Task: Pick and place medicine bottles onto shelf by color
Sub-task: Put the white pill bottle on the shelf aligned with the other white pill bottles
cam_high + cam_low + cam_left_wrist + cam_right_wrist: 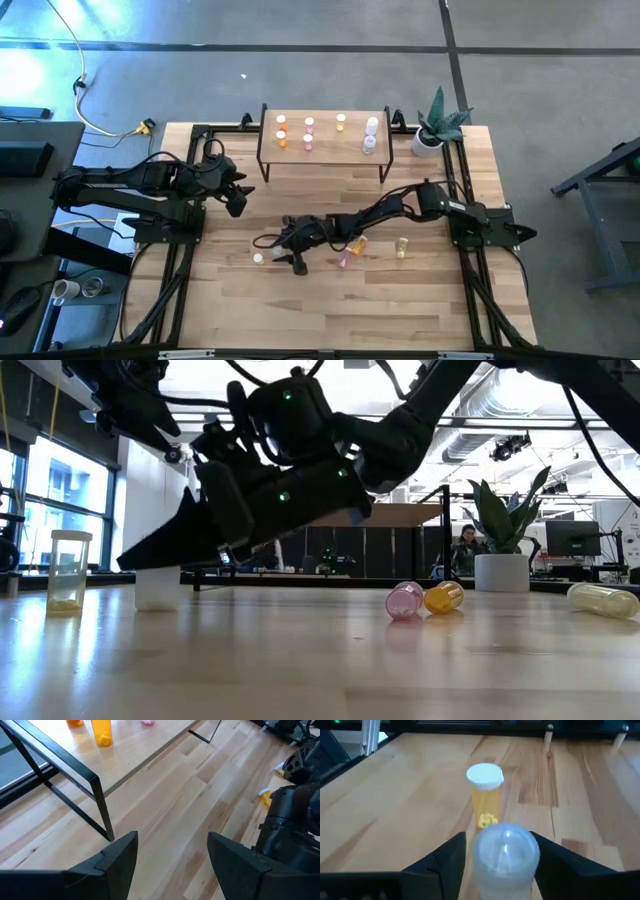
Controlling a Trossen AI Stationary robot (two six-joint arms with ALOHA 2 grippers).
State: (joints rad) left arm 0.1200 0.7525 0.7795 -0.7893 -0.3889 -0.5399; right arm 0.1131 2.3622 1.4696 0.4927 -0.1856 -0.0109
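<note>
A clear medicine bottle [506, 855] stands upright on the table between the fingers of my right gripper [497, 845], which reaches low across the table's middle [288, 250]. The fingers stand open, close on both sides of it. Just beyond it a yellow bottle [485, 795] stands upright [258, 258]. Pink [404, 600], orange [443, 597] and pale yellow [603, 599] bottles lie on their sides. The shelf [325, 150] at the far edge carries several bottles. My left gripper [172, 865] hangs open near the shelf's left legs. My right gripper comes at the clear bottle's body [485, 865] almost level from the table's right side, one finger on each side. A thin strip of table shows beside one finger [455, 850]; the bottle hides the other's inner face. I cannot tell whether they touch it.
A potted plant [432, 130] stands at the far right corner beside the shelf. The shelf's black legs [102, 805] rise just ahead of my left gripper. Bare wood lies along the near edge [330, 310].
</note>
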